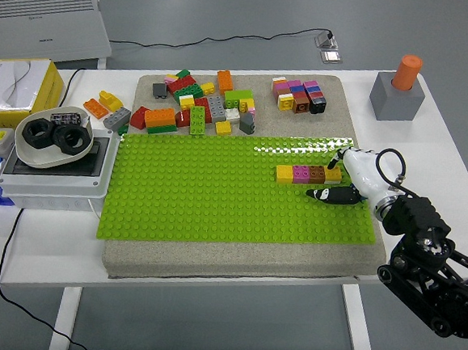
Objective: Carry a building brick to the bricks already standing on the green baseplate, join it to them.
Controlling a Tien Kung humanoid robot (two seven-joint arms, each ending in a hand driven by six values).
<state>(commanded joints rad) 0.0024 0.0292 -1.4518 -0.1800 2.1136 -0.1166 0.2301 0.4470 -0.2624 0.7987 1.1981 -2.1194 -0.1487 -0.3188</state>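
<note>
The brick point(333, 175), a yellow one, sits at the right end of the short row point(308, 174) on the green baseplate point(216, 198), with the right hand point(351, 181) against it; whether the fingers grip it I cannot tell. It looks light, hard and smooth, best pinched by its side walls.

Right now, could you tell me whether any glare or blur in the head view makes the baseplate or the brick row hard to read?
Head view: glare whitens a strip along the far right edge of the green baseplate; the brick row stays sharp, its colours distinct; the robot hand is at the row's right end and its own fingers are hard to make out; shadows are soft.
</note>
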